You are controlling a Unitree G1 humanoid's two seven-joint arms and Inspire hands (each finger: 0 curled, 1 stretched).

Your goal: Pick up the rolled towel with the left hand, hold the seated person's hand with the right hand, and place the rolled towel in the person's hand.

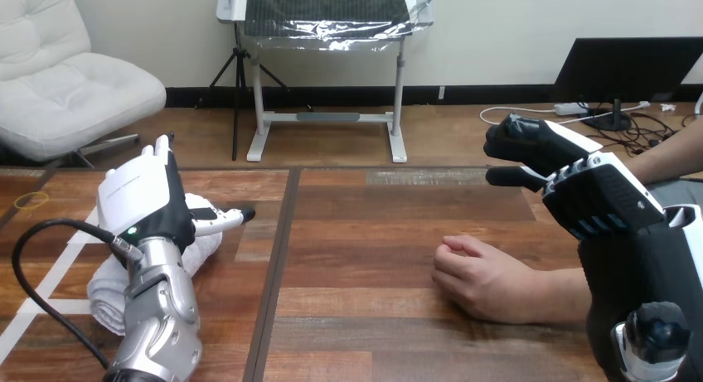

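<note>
A white rolled towel (112, 292) lies on the wooden table (365, 233) at the left. My left hand (145, 201) is over it with straight fingers and its thumb pointing right, hiding the towel's middle. The person's hand (481, 278) rests on the table right of centre, loosely curled, its forearm running off to the right. My right hand (551, 154) hovers above and behind that hand, fingers extended to the left, apart from it.
A dark seam (278, 266) runs down the table between the towel and the person's hand. The person's other arm (671, 154) shows at the far right edge. A small yellow ring mark (31, 200) sits at the table's far left.
</note>
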